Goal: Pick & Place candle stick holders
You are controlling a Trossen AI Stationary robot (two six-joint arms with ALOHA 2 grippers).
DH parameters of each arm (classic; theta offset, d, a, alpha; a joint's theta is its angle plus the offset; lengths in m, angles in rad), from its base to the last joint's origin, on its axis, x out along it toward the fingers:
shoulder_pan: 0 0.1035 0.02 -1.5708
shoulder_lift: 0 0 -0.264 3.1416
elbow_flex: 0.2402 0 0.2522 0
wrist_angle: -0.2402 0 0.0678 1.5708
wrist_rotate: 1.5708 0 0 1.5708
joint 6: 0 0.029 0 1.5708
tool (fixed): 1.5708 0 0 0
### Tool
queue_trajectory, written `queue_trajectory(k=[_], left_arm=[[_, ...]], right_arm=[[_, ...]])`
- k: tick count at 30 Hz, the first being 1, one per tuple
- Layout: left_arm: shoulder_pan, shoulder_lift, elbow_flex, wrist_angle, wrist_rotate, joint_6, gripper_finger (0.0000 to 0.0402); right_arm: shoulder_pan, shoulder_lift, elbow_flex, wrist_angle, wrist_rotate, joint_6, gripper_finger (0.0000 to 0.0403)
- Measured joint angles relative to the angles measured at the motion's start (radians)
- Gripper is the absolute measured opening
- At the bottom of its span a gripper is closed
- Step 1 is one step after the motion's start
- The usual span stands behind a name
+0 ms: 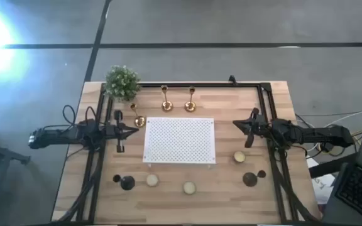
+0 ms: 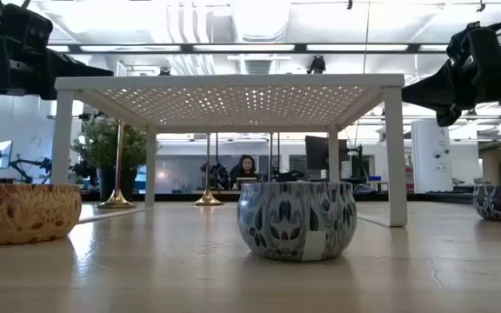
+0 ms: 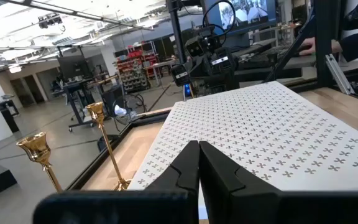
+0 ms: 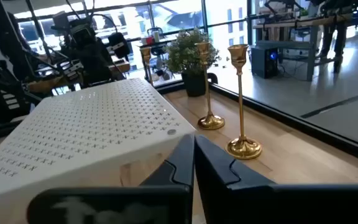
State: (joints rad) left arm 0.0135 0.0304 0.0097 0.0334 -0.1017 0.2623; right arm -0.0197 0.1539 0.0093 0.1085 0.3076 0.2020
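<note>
Item one, your task pieces: three brass-gold candle stick holders with round bases and slim stems, standing in the upper middle of the high view. The leftmost brass holder (image 1: 138, 119) stands just off the upper-left corner of the white perforated stand (image 1: 180, 140); the middle brass holder (image 1: 166, 100) and the right brass holder (image 1: 190, 100) stand side by side above the stand's top edge, close to the table's far rail. A potted plant (image 1: 122, 82) sits at the upper left, beside the first holder.

Item two, lower frame: you have a dark squat holder (image 1: 127, 182) at lower left and another dark squat holder (image 1: 250, 179) at lower right, with pale round candle tins (image 1: 189, 187) between them.

Item three, arms: your left gripper (image 1: 134, 130) lies level at centre left, tips pointing at the stand's left edge, fingers clenched together and grasping nothing. Your right gripper (image 1: 236, 125) lies level at centre right, aimed at the stand's right edge, fingers likewise pressed together, empty.
</note>
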Motion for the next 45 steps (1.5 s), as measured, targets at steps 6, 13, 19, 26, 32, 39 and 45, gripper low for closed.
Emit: queue_trajectory(k=[6, 13, 19, 26, 32, 39, 45], left_arm=[[0.000, 0.000, 0.000, 0.000, 0.000, 0.000, 0.0012], [0.000, 0.000, 0.000, 0.000, 0.000, 0.000, 0.0012], [0.000, 0.000, 0.000, 0.000, 0.000, 0.000, 0.0012], [0.000, 0.000, 0.000, 0.000, 0.000, 0.000, 0.0012], [0.000, 0.000, 0.000, 0.000, 0.000, 0.000, 0.0012], [0.000, 0.000, 0.000, 0.000, 0.000, 0.000, 0.0012], [0.000, 0.000, 0.000, 0.000, 0.000, 0.000, 0.0012]], right_arm=[[0.000, 0.000, 0.000, 0.000, 0.000, 0.000, 0.0008], [0.000, 0.000, 0.000, 0.000, 0.000, 0.000, 0.0008], [0.000, 0.000, 0.000, 0.000, 0.000, 0.000, 0.0008], [0.000, 0.000, 0.000, 0.000, 0.000, 0.000, 0.0008], [0.000, 0.000, 0.000, 0.012, 0.000, 0.008, 0.0008], [0.000, 0.001, 0.001, 0.137, -0.084, 0.001, 0.0008], [0.000, 0.005, 0.001, 0.143, -0.200, 0.004, 0.0008]])
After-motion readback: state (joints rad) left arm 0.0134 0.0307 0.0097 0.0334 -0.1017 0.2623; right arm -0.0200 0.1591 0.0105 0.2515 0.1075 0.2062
